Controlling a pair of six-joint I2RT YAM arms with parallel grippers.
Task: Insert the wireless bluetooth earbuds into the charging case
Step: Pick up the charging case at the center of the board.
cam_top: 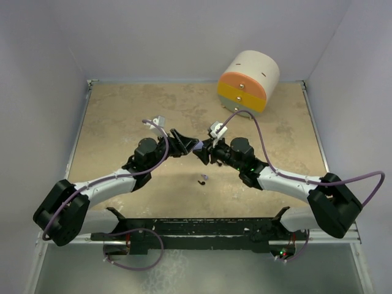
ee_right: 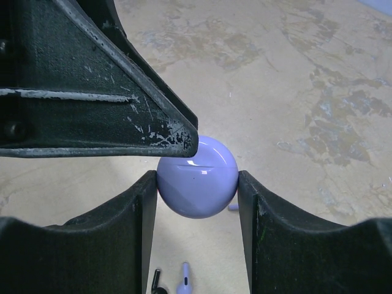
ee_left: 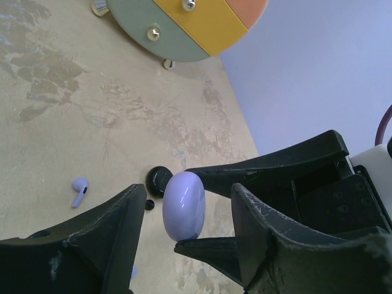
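Two robot arms meet over the middle of the table (cam_top: 122, 116), both reaching for one small lavender charging case (ee_left: 184, 208) held up off the surface. The right gripper (ee_right: 197, 184) has the case pinched between its two fingers, one pressing on each side of its round body. The left gripper (cam_top: 188, 145) is partly open and straddles the case. One of its fingers lies against or just above the top of the case, but it does not look to be gripping.

The case is closed, with a thin lid seam running across its glossy shell. It looks hard, light and slippery, so a hold across its widest sides seems safest, with the lid taken above the seam.

On the table beneath the case, a little toward the arm bases, lie a lavender earbud (ee_left: 79, 191) and a black earbud (ee_left: 158, 180). These are tiny, smooth and probably easy to flick away, and are best pinched gently across the stem.
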